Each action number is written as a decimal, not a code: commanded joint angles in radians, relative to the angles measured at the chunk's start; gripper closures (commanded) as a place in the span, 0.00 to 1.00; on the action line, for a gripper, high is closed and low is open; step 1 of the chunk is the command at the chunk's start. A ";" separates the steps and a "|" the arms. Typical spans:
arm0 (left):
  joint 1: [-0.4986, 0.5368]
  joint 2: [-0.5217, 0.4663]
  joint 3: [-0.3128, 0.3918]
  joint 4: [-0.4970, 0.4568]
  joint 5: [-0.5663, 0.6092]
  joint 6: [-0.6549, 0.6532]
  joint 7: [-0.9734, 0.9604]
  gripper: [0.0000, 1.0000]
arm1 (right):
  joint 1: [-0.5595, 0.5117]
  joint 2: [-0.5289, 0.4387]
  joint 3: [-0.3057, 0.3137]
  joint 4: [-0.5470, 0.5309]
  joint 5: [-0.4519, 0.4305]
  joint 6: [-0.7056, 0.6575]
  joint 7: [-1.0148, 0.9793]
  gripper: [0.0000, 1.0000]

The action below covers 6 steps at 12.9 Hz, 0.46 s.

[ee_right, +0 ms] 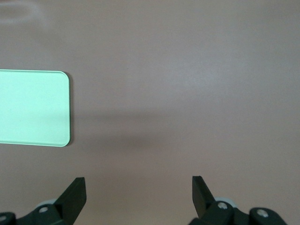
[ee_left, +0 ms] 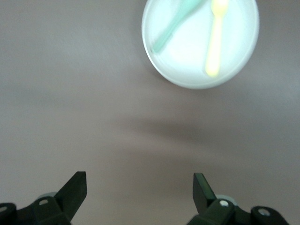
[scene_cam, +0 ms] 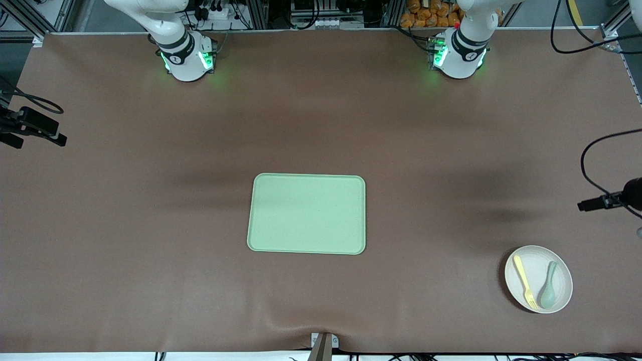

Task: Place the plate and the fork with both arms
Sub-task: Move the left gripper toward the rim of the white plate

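Front view, tray: the light-green tray (scene_cam: 306, 214) lies mid-table with nothing on it.
Front view, plate: the cream plate (scene_cam: 538, 279) sits near the front camera, toward the left arm's end of the table, well apart from the tray.
Front view, cutlery: the pale-yellow fork (scene_cam: 525, 282) and a grey-green spoon (scene_cam: 548, 286) lie side by side in the plate, not touching.
Front view, arms: the bases show; both grippers are at the edges of this view.
Left wrist view, gripper: the left gripper (ee_left: 139, 192) hangs high over bare tablecloth, fingers spread wide and holding nothing; the plate, fork and spoon show ahead of it.
Left wrist view, advice: the first reach looks like the step in hand. Bring the fingers down over the plate's rim on a side clear of the cutlery, and keep the plate level so nothing slides.
Right wrist view, gripper: the right gripper (ee_right: 139, 193) is likewise wide apart and empty, over bare cloth near a corner of the tray.
Right wrist view, advice: to take the fork, straddle its handle across the narrow width, away from the spoon.
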 commanded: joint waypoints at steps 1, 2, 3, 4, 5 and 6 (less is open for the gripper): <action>0.036 0.096 -0.009 0.045 0.025 0.120 0.002 0.00 | -0.028 -0.008 0.015 -0.003 0.022 -0.004 -0.016 0.00; 0.042 0.136 -0.009 0.045 0.026 0.180 0.011 0.00 | -0.028 -0.008 0.017 -0.003 0.022 -0.004 -0.016 0.00; 0.045 0.173 0.002 0.047 0.031 0.243 0.024 0.00 | -0.028 -0.008 0.017 -0.003 0.022 -0.004 -0.016 0.00; 0.047 0.205 0.016 0.047 0.031 0.315 0.031 0.00 | -0.027 -0.008 0.017 -0.003 0.022 -0.004 -0.016 0.00; 0.047 0.234 0.016 0.048 0.031 0.396 0.034 0.00 | -0.027 -0.008 0.017 -0.003 0.022 -0.004 -0.015 0.00; 0.047 0.266 0.018 0.065 0.031 0.479 0.038 0.00 | -0.027 -0.008 0.017 -0.003 0.022 -0.004 -0.016 0.00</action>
